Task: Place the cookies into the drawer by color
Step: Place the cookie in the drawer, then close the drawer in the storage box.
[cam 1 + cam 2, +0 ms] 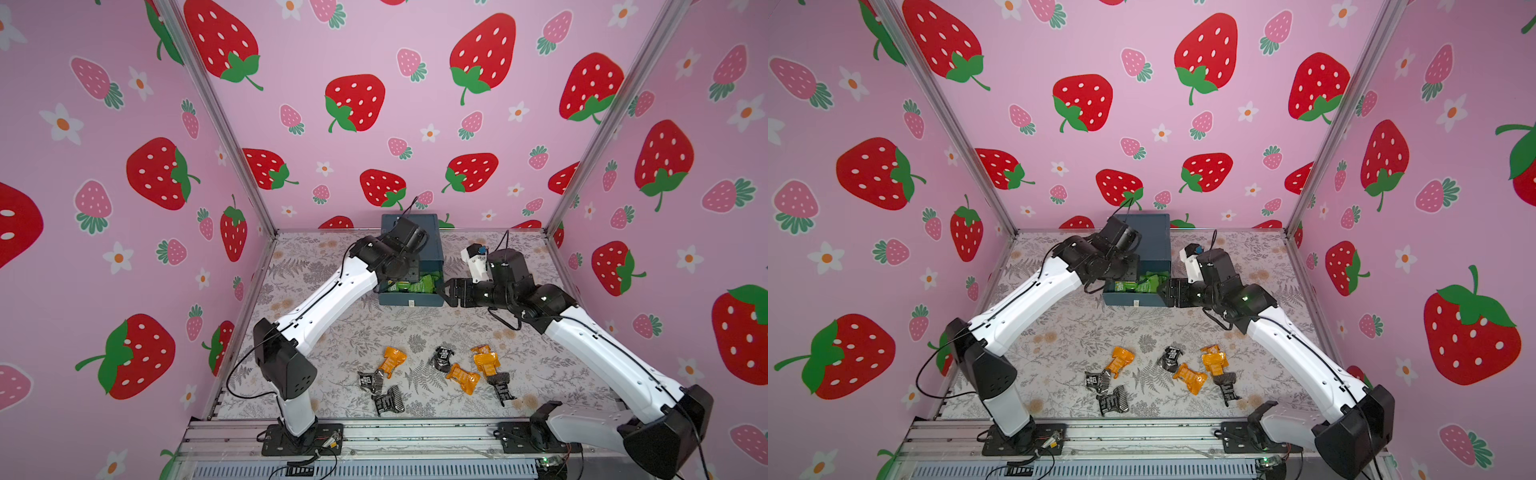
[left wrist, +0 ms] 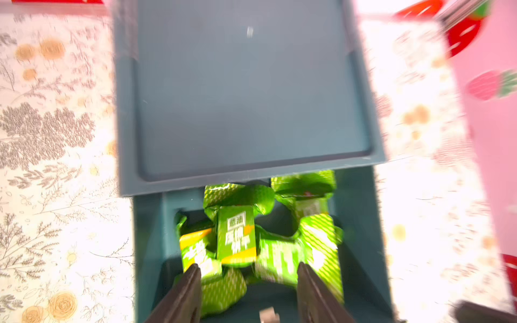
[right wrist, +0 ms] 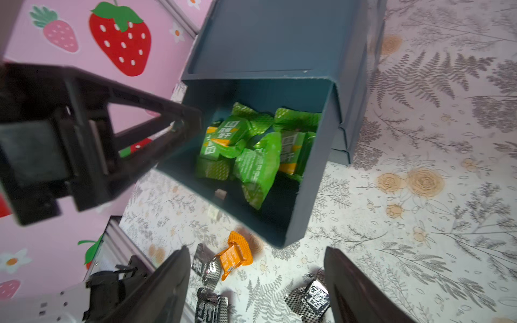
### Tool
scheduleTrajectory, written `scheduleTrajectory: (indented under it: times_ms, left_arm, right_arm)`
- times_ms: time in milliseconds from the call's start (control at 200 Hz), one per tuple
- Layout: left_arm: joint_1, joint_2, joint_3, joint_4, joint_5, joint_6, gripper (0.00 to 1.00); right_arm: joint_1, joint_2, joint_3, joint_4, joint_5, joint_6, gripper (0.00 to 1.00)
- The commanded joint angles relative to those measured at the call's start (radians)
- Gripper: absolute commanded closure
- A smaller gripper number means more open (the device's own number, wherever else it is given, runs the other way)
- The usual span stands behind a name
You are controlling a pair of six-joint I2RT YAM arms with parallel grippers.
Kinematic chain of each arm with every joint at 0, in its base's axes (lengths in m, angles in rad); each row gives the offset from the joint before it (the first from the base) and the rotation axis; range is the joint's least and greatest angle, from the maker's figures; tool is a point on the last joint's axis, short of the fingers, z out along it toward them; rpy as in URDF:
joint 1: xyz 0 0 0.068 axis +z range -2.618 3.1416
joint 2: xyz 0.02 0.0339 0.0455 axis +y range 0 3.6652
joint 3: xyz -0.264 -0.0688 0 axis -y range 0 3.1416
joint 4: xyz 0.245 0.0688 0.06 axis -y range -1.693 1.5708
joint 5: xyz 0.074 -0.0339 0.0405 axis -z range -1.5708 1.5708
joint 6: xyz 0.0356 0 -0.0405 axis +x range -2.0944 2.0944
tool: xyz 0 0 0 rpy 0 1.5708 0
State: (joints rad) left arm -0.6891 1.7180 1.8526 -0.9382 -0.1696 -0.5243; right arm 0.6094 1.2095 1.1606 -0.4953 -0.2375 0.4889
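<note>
The teal drawer (image 1: 430, 237) (image 1: 1152, 241) cabinet stands at the back of the table, its top drawer (image 1: 409, 300) (image 3: 313, 179) pulled out. Several green cookies (image 1: 409, 285) (image 1: 1142, 285) (image 2: 251, 237) (image 3: 251, 152) lie in it. My left gripper (image 2: 247, 268) (image 3: 187, 123) hangs open just over them, holding nothing. My right gripper (image 1: 442, 293) (image 1: 1163, 291) (image 3: 257, 251) is open and empty beside the drawer's right wall. Three orange cookies (image 1: 392, 359) (image 1: 1188, 376) (image 3: 233, 256) and several black-patterned cookies (image 1: 388, 401) (image 1: 1169, 357) (image 3: 313, 300) lie loose on the table in front.
The floral table cover (image 1: 332, 332) is enclosed by pink strawberry walls (image 1: 374, 124) on three sides. Both arm bases (image 1: 299, 440) sit on the metal rail at the front edge. Cables (image 1: 505, 324) hang off the arms near the drawer.
</note>
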Motion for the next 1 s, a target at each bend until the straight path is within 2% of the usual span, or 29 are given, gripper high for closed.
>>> scheduleTrajectory:
  times_ms: [0, 75, 190, 260, 320, 425, 500, 620, 700, 810, 996]
  left_arm:
    - [0.061, -0.107, -0.082, 0.135, 0.098, 0.059, 0.39]
    - [0.121, -0.154, -0.143, 0.213, 0.179, 0.093, 0.35]
    - [0.235, -0.173, -0.219, 0.352, 0.384, 0.129, 0.33]
    - [0.283, -0.149, -0.231, 0.374, 0.384, 0.109, 0.32]
    - [0.307, -0.116, -0.226, 0.401, 0.435, 0.096, 0.32]
    - [0.308, -0.042, -0.173, 0.379, 0.361, 0.115, 0.32]
    - [0.318, 0.002, -0.153, 0.380, 0.313, 0.125, 0.33]
    - [0.333, 0.055, -0.155, 0.419, 0.363, 0.125, 0.40]
    - [0.334, 0.086, -0.149, 0.417, 0.363, 0.130, 0.48]
    - [0.333, 0.093, -0.186, 0.426, 0.346, 0.127, 0.65]
    - [0.334, 0.062, -0.268, 0.480, 0.362, 0.121, 0.67]
  right_arm:
    - [0.007, -0.042, -0.033, 0.081, -0.158, 0.000, 0.24]
    - [0.034, -0.053, -0.058, 0.110, -0.203, -0.004, 0.26]
    - [0.101, -0.029, -0.063, 0.110, -0.181, -0.038, 0.28]
    - [0.128, 0.011, -0.059, 0.120, -0.184, -0.054, 0.31]
    - [0.151, 0.044, -0.063, 0.154, -0.195, -0.067, 0.33]
    - [0.173, 0.100, -0.046, 0.170, -0.222, -0.099, 0.35]
    - [0.173, 0.137, -0.030, 0.164, -0.188, -0.119, 0.36]
    - [0.167, 0.194, 0.008, 0.129, -0.121, -0.159, 0.36]
    - [0.162, 0.211, 0.027, 0.128, -0.072, -0.173, 0.37]
    - [0.156, 0.230, 0.061, 0.115, -0.015, -0.197, 0.39]
    - [0.138, 0.305, 0.136, 0.094, 0.005, -0.223, 0.40]
